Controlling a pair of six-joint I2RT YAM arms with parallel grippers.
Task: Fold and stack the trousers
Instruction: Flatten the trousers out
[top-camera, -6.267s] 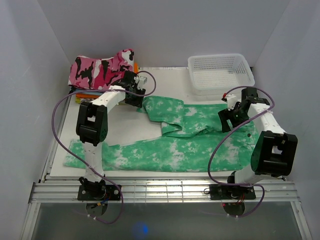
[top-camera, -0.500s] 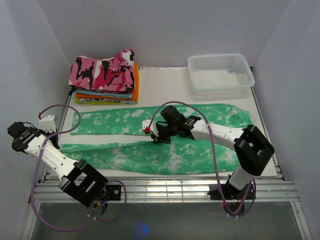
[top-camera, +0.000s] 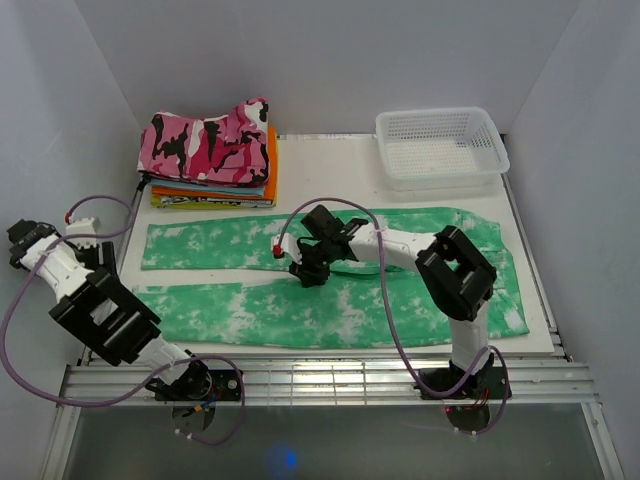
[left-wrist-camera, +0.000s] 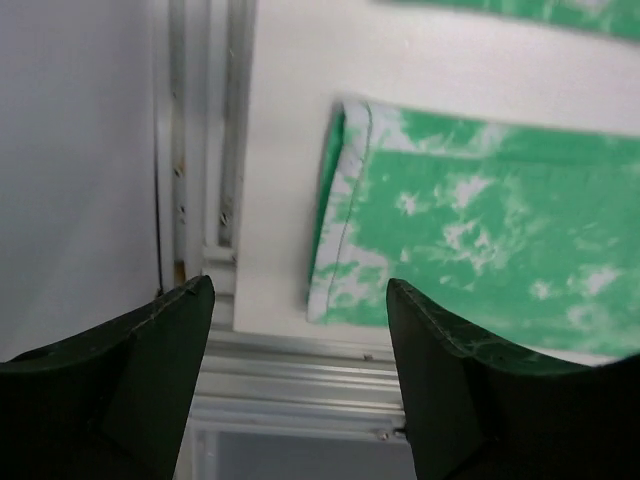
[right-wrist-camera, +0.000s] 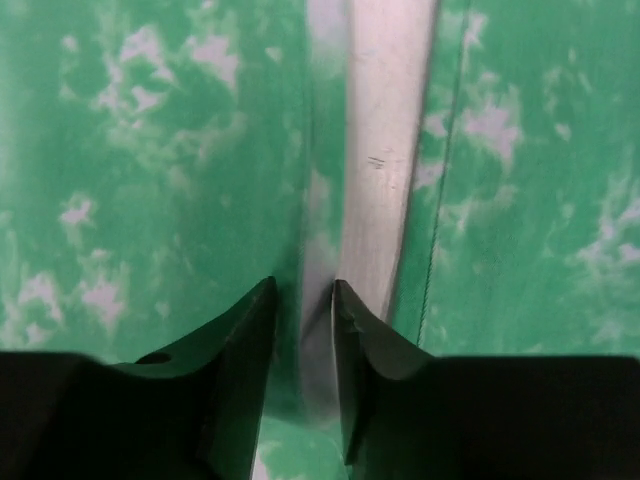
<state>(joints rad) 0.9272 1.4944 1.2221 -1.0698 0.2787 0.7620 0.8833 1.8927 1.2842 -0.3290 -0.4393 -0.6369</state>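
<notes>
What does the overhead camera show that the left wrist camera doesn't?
Only overhead: both legs of the trousers spread flat side by side, the pile of folded clothes, the white basket, and the right tool over the strip of table between the legs. Only the left wrist: one cuff's stitched hem up close, and the left tool wide open, holding nothing. Both: green blotched fabric on the white table.
</notes>
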